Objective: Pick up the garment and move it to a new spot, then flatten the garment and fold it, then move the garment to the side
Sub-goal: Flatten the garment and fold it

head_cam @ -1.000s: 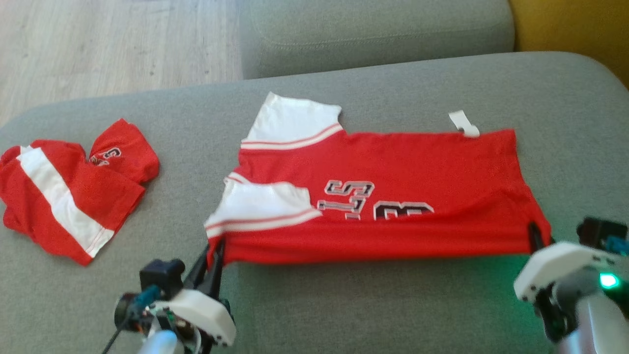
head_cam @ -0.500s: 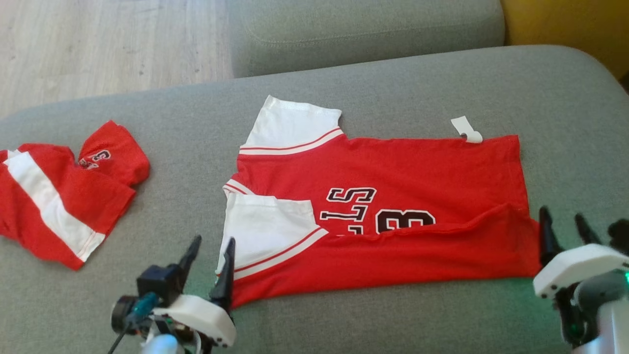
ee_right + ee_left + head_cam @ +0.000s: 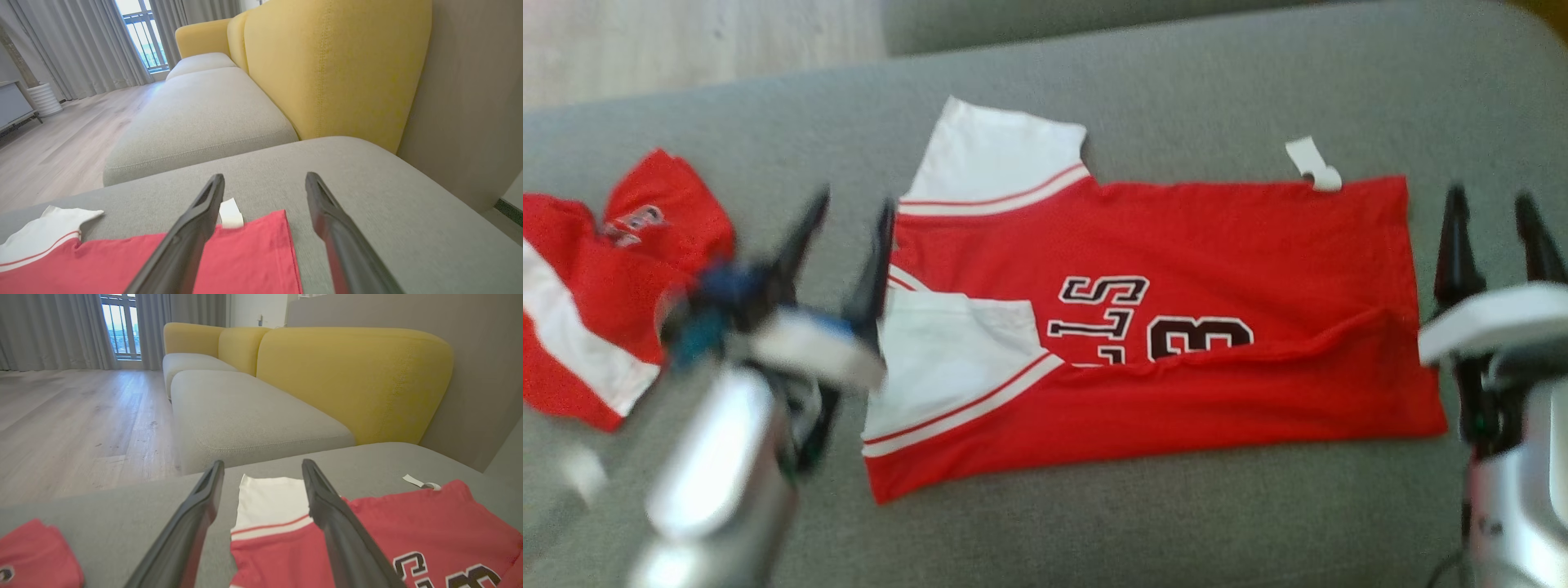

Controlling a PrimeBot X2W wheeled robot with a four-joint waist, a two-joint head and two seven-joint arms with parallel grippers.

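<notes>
On the grey cushion (image 3: 1176, 523), a red jersey (image 3: 1217, 237)

The garment (image 3: 1176, 245) is matt red cloth with smooth white sleeve panels. At its 12 o'clock edge sits a smooth white label (image 3: 1307, 157). At its 9 o'clock lies a second garment (image 3: 596, 269) of the same matt red and white cloth. The seat cushion (image 3: 1176, 523) beneath is grey woven fabric, slightly rough. The backrest (image 3: 327, 65) is yellow woven cloth. My left gripper (image 3: 854, 204) and right gripper (image 3: 1488, 200) carry dark, matt fingers (image 3: 192, 531). My left forearm (image 3: 719, 457) has a glossy silver finish. The floor (image 3: 81, 412) is pale wood with a satin surface.
</notes>
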